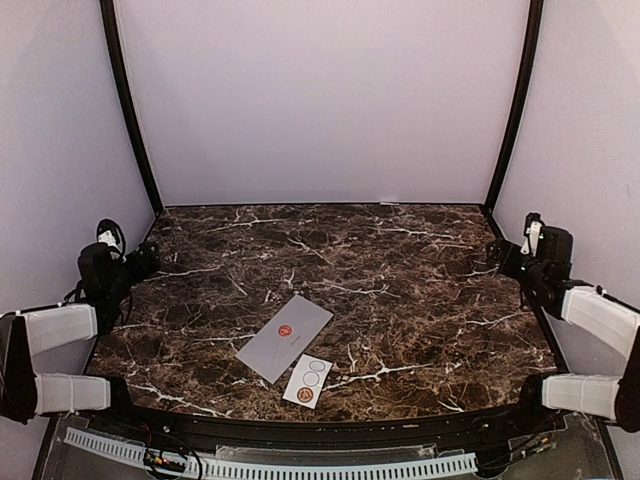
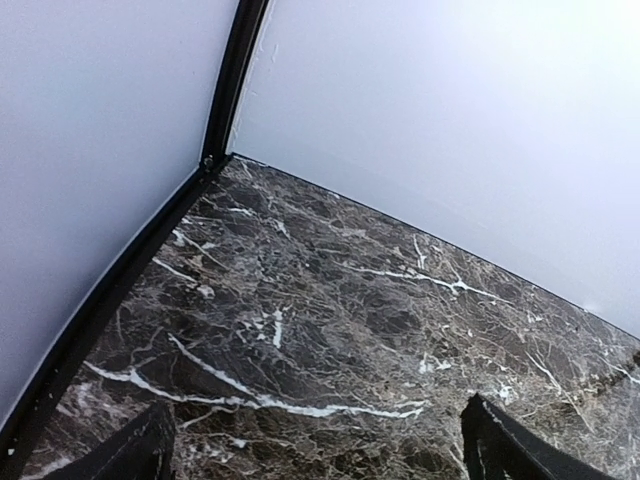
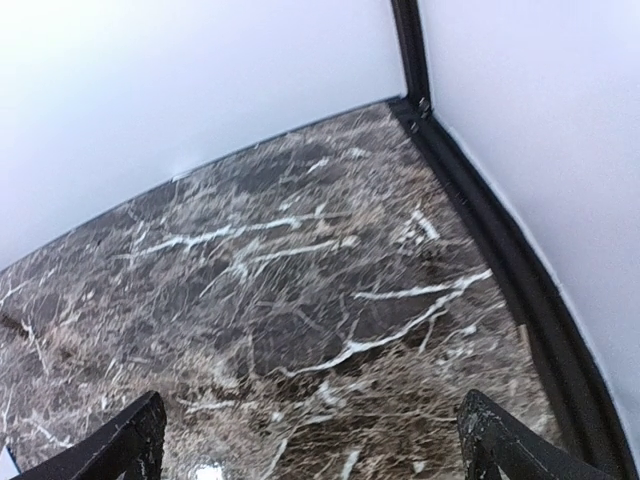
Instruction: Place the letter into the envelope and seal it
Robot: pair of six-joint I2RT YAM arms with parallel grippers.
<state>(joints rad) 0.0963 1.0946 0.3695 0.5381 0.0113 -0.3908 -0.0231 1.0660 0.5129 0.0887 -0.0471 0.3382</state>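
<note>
The grey-lavender envelope [image 1: 286, 338] lies flat and slanted on the marble table [image 1: 400, 290], near the front middle, with a round red seal [image 1: 284, 329] on its face. No letter shows in any view. My left gripper [image 1: 143, 260] hangs at the table's left edge, far from the envelope; in the left wrist view it [image 2: 318, 425] stands open over bare marble. My right gripper [image 1: 503, 256] is at the right edge, and in the right wrist view it [image 3: 315, 415] is open too, with nothing between its fingers.
A small white sticker strip [image 1: 308, 380] with round seals lies just right of the envelope's near corner. White walls with black corner posts [image 1: 128, 105] close in the back and sides. A ribbed white strip [image 1: 270, 466] runs along the front edge.
</note>
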